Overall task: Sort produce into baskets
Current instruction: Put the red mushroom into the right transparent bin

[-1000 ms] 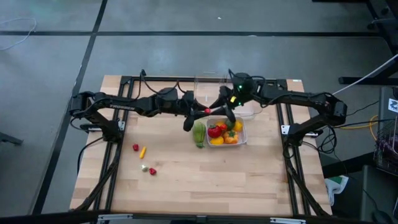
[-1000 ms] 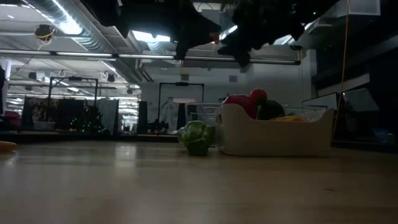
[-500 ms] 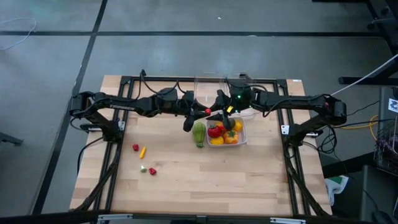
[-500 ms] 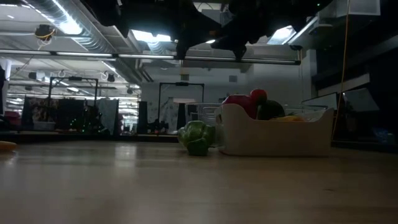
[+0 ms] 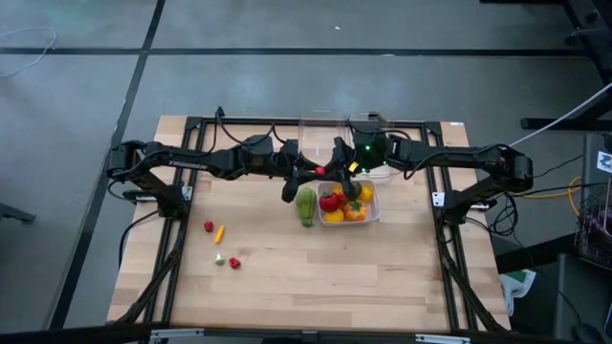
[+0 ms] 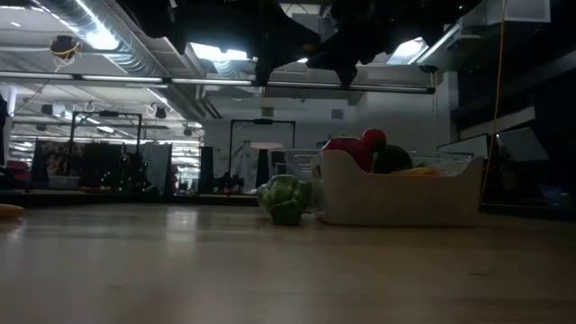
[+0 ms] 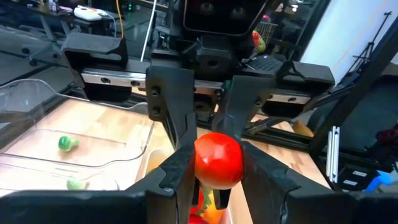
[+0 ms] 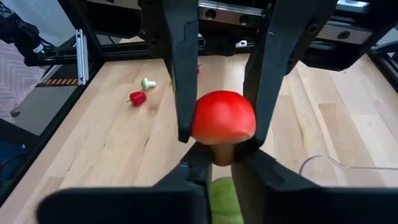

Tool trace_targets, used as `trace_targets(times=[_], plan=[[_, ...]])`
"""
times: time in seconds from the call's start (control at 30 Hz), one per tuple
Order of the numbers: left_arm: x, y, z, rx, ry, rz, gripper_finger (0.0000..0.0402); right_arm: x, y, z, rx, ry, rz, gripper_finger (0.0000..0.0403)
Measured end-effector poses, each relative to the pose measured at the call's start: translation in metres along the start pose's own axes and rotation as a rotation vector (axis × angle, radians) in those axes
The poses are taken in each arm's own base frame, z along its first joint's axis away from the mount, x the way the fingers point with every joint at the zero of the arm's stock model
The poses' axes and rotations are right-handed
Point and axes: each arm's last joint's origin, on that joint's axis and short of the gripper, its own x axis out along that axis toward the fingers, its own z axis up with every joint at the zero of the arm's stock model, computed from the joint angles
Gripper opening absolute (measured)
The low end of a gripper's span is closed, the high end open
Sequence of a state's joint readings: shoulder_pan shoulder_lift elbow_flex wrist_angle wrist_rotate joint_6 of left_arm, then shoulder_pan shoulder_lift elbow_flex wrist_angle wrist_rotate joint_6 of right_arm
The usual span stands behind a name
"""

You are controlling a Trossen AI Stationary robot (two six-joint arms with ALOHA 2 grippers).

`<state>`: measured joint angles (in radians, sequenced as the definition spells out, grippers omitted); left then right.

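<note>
A red round piece [image 5: 318, 172] with a tan stub hangs in the air between my two grippers, above the long green ribbed piece [image 5: 305, 204]. My left gripper [image 7: 217, 177] reaches in from the table's left and is shut on it. My right gripper [image 8: 222, 163] faces it from the right, fingers closed to a narrow gap on the stub. The whitish tub [image 5: 373, 216] holds red, yellow and orange pieces. The green piece lies on the table against that tub's left wall [image 6: 328, 193]. My left gripper pinches the red cap's two opposite sides [image 8: 198, 124] between its two fingers [image 8: 180, 74], coming level from the table's left. The piece is lifted clear of the table. My right gripper has the tan stub [image 8: 221, 154] between its two fingertips [image 8: 200, 163], coming level from the table's right, opposite the left gripper; the view looks along the fingers, so touch is not fully plain.
Two clear tubs stand at the far edge [image 5: 320, 129] [image 5: 381, 173]; one holds small green bits [image 7: 65, 144]. Small red, yellow and pale bits lie at the near left [image 5: 208, 226] [image 5: 219, 233] [image 5: 234, 263]. Black frame rails run along the table's sides.
My right gripper has moved toward the table's left, up to my left gripper and the red piece it holds, and has stayed there for the last half second. My left gripper and the red piece have kept still.
</note>
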<state>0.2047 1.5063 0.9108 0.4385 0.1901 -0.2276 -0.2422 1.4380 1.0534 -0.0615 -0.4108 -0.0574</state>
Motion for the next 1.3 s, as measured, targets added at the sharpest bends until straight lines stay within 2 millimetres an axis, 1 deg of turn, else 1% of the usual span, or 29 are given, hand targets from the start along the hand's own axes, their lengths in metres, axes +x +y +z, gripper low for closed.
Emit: trace_targets(times=[0.13, 0.23, 0.47, 0.67, 1.0, 1.2, 1.3], plan=[[0.0, 0.0007, 0.0001, -0.008, -0.006, 0.028, 0.0114, -0.0001, -0.0004, 0.0, 0.001, 0.0, -0.003, 0.0021], [0.0, 0.0009, 0.0001, -0.009, -0.007, 0.034, 0.0114, -0.0002, -0.0005, 0.0, 0.009, 0.0, -0.006, 0.0014], [0.0, 0.0016, -0.0008, -0.01, 0.0, 0.052, 0.0114, -0.0001, -0.0014, -0.0002, 0.012, 0.003, -0.039, 0.0015], [-0.0004, 0.0041, -0.0017, -0.012, 0.001, 0.128, 0.0114, -0.0008, -0.0048, -0.0007, 0.016, 0.005, -0.07, 0.0014], [-0.0004, 0.0041, -0.0019, -0.007, 0.0, 0.139, 0.0114, -0.0007, -0.005, -0.0014, 0.018, 0.011, -0.076, 0.0016], [-0.0004, 0.0041, -0.0017, 0.015, -0.001, 0.142, 0.0114, -0.0007, -0.005, -0.0015, 0.018, 0.012, -0.078, 0.0016], [-0.0001, 0.0026, -0.0024, 0.058, 0.006, 0.143, 0.0119, -0.0007, -0.0049, -0.0017, 0.018, 0.014, -0.077, 0.0016]])
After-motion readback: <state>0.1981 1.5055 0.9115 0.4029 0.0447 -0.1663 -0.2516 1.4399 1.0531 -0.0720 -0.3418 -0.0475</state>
